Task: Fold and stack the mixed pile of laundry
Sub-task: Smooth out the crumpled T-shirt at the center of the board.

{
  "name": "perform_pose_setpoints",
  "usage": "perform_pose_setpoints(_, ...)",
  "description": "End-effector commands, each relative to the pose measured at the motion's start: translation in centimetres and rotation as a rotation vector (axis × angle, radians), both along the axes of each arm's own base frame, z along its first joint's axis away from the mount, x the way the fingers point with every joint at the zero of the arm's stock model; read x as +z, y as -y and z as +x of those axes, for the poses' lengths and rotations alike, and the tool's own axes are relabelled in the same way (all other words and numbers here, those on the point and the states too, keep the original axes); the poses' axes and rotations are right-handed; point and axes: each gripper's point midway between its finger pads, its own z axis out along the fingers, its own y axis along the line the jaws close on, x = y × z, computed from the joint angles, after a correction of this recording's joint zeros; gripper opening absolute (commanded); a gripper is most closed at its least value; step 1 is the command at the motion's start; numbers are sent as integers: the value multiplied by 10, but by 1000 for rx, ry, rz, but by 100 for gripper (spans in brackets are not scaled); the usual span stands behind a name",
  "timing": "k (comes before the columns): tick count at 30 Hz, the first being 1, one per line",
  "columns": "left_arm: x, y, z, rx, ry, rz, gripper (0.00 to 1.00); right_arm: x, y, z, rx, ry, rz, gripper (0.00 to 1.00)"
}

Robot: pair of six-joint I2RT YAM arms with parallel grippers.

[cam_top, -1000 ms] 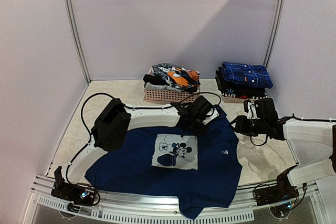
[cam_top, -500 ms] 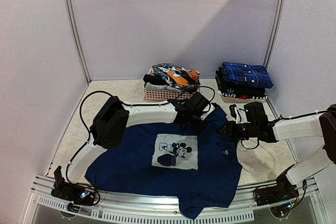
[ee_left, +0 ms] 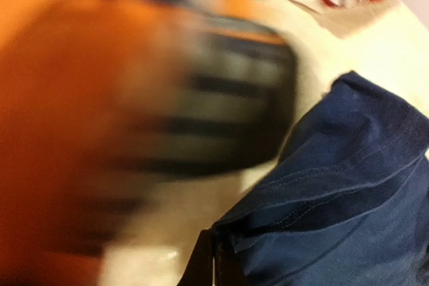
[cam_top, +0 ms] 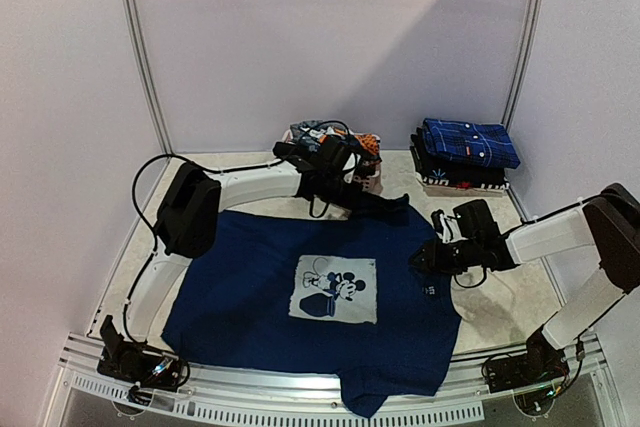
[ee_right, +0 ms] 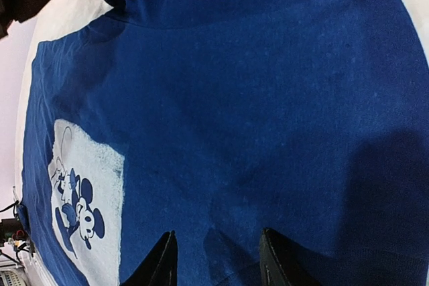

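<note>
A navy T-shirt (cam_top: 250, 297) with a pale cartoon print (cam_top: 336, 289) lies spread face up on the table. My left gripper (cam_top: 348, 191) is at the shirt's far edge, just in front of the basket. The left wrist view shows it (ee_left: 216, 264) shut on a fold of the navy cloth (ee_left: 348, 185). My right gripper (cam_top: 424, 258) hangs low over the shirt's right side. It (ee_right: 218, 256) is open, with only flat blue fabric (ee_right: 268, 98) beneath. More of the mixed laundry pile (cam_top: 362, 141), orange and striped pieces, fills the basket.
A pale pink slatted basket (cam_top: 372, 179) stands at the back, partly behind my left arm. A stack of folded clothes (cam_top: 465, 152), blue plaid on top, sits at the back right. A sleeve of the shirt hangs over the near table edge (cam_top: 300, 387).
My left gripper has moved back and left toward the basket, dragging the shirt's far edge and spreading the shirt. My right gripper has moved left over the shirt's right side.
</note>
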Motion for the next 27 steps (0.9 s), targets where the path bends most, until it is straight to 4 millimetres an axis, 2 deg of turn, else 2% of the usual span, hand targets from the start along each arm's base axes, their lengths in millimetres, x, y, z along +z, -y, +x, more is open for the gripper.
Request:
perform_pose_setpoints(1, 41, -19, 28, 127, -42, -172, 0, -5, 2, 1, -7, -15, -41, 42)
perform_pose_setpoints(4, 42, -24, 34, 140, -74, -214, 5, -5, 3, 1, -5, -16, -47, 42)
perform_pose_setpoints(10, 44, -32, 30, 160, -76, -199, 27, 1, 1, 6, -1, -8, -57, 42)
perform_pose_setpoints(12, 56, -36, 28, 165, -57, -208, 32, 7, -1, 10, 2, 6, -54, 42)
perform_pose_setpoints(13, 55, -40, 24, 164, -56, -204, 34, 13, -3, 12, 5, 15, -48, 42)
perform_pose_setpoints(19, 84, -65, -4, 134, 4, -191, 41, 40, -8, 28, 2, 72, -42, 43)
perform_pose_setpoints(27, 95, -133, -57, 163, 104, -101, 42, 64, -11, 53, -39, 130, -52, 44)
